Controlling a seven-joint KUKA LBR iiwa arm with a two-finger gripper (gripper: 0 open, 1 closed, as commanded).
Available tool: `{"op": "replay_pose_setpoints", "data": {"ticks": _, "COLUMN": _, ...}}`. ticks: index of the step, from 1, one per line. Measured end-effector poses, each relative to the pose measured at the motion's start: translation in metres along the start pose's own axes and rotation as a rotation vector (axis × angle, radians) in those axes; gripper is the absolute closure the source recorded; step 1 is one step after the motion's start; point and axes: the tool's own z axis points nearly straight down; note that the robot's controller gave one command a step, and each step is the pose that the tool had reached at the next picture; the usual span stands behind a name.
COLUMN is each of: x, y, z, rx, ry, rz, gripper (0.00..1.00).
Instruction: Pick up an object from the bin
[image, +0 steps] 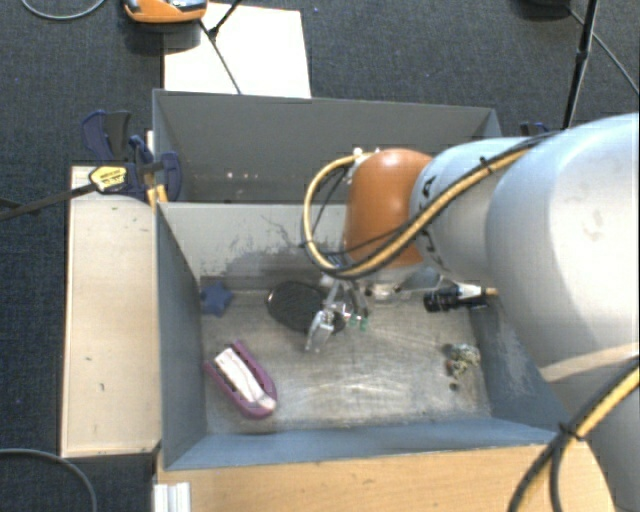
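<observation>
Black oval thing (290, 305) lies mid-bin (180, 340), toward back wall. My gripper (322, 330) low at its right edge; wide or narrow, cannot tell. Blue scrap (213, 297) left. Purple-white case (242, 380) front left.

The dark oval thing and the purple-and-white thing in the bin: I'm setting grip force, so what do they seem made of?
The dark oval thing, beside the gripper: matte black with no glints, likely rubber or soft plastic, though fabric is possible. The purple-and-white thing, at the front left of the bin: smooth purple shell with a white insert, probably moulded plastic.
</observation>
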Motion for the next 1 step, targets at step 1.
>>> {"op": "replay_pose_setpoints", "data": {"ticks": 1, "x": -0.0025, "y": -0.0005, "z": -0.0020, "rx": -0.001, "ry": -0.007, "rz": -0.001, "gripper": 1.00}}
